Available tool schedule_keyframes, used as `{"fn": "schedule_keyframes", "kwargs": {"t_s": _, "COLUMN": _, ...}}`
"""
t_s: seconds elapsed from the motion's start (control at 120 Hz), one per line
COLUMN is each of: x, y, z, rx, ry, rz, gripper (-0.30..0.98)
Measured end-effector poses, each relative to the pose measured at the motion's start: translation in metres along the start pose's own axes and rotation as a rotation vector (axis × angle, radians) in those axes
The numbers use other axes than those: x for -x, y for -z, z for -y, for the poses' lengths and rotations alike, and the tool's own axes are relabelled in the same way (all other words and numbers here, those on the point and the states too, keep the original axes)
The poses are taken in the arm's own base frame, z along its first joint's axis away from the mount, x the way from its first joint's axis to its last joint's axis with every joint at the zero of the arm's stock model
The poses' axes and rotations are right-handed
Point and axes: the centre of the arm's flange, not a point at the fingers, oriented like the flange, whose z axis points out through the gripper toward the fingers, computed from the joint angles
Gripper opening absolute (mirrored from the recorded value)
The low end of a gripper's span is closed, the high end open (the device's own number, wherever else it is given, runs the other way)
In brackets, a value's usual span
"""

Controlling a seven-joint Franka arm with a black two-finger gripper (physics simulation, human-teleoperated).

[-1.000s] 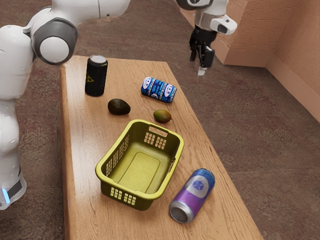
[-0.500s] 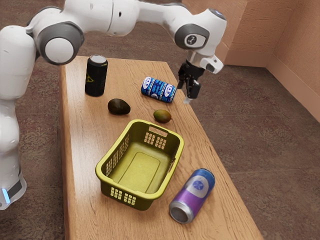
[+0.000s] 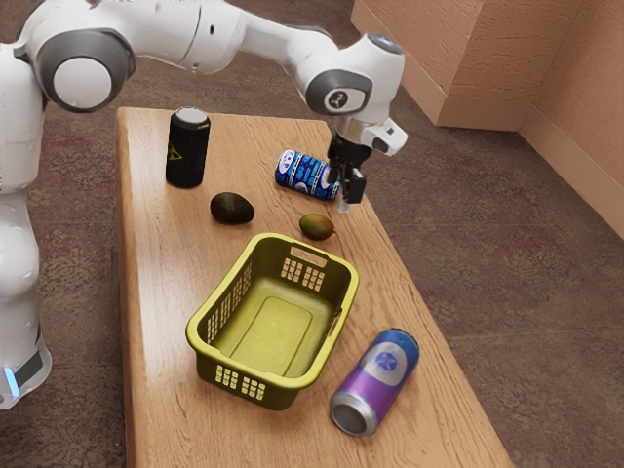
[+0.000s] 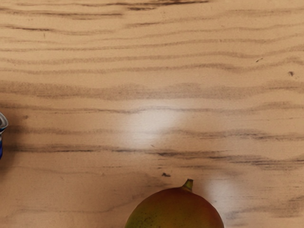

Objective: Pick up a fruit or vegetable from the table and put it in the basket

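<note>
As seen from the arm's side: one black tool [image 3: 345, 201], pointing down above the wooden desk [image 3: 154, 361], close to the mango. Cannot tell whether open or closed. One rounded green-and-red mango [image 3: 316, 226], lying on the desk, between the basket and the blue-and-white can; stem toward the exterior view's right, likewise visible in the wrist view. One oval, dark brown-green avocado [image 3: 232, 208], on the desk, to the exterior view's left of the mango. One rectangular yellow-green plastic basket [image 3: 203, 331], pierced sides, upright. One patterned blue-and-white metal can [image 3: 300, 174], lying on its side, partly hidden behind the tool. One black silver-topped can [image 3: 187, 151], upright. One blue-and-purple metal can [image 3: 375, 382], on its side, near the basket.
</note>
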Motion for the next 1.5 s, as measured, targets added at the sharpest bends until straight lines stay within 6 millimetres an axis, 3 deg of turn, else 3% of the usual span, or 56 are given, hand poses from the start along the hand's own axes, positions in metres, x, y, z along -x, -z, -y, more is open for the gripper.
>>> {"fn": "schedule_keyframes", "kwargs": {"t_s": 0.183, "x": -0.001, "y": -0.018, "z": -0.003, "rx": 0.002, "ry": -0.015, "rz": -0.020, "gripper": 0.69}}
{"fn": "schedule_keyframes", "kwargs": {"t_s": 0.283, "x": 0.010, "y": -0.030, "z": -0.006, "rx": 0.001, "ry": -0.023, "rz": -0.015, "gripper": 0.69}}
{"fn": "schedule_keyframes", "kwargs": {"t_s": 0.5, "x": 0.018, "y": -0.037, "z": -0.005, "rx": -0.003, "ry": -0.028, "rz": -0.028, "gripper": 0.69}}
{"fn": "schedule_keyframes", "kwargs": {"t_s": 0.975, "x": 0.029, "y": -0.071, "z": -0.010, "rx": 0.004, "ry": -0.045, "rz": -0.003, "gripper": 0.69}}
{"fn": "schedule_keyframes", "kwargs": {"t_s": 1.3, "x": 0.026, "y": -0.082, "z": -0.010, "rx": 0.008, "ry": -0.049, "rz": -0.012, "gripper": 0.69}}
{"fn": "schedule_keyframes", "kwargs": {"t_s": 1.4, "x": 0.025, "y": -0.086, "z": -0.009, "rx": 0.019, "ry": -0.040, "rz": -0.011, "gripper": 0.61}}
{"fn": "schedule_keyframes", "kwargs": {"t_s": 1.5, "x": 0.026, "y": -0.091, "z": -0.002, "rx": 0.036, "ry": -0.018, "rz": -0.007, "gripper": 0.41}}
